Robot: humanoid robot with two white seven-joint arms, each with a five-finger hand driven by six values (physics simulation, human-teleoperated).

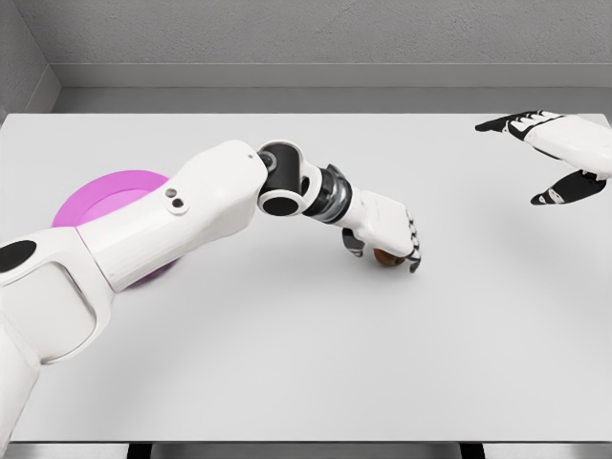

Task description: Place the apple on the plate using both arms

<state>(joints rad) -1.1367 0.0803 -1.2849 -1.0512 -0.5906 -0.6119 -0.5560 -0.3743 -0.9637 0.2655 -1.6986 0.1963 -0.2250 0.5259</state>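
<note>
Matt white table (316,363), glossy plastic arm (163,225)

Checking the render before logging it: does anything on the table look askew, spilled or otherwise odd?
Nothing stands out. The round purple plate lies flat on the white table, half hidden by the left arm. The left hand curls over the small reddish-brown apple. The right hand hovers open at the far right.

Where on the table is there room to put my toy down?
The table is bare all along the near edge, in front of the left hand and apple. It is also bare along the far edge, between the pink plate and the open right hand. It is crowded on the left, where the left arm partly covers the plate.
</note>
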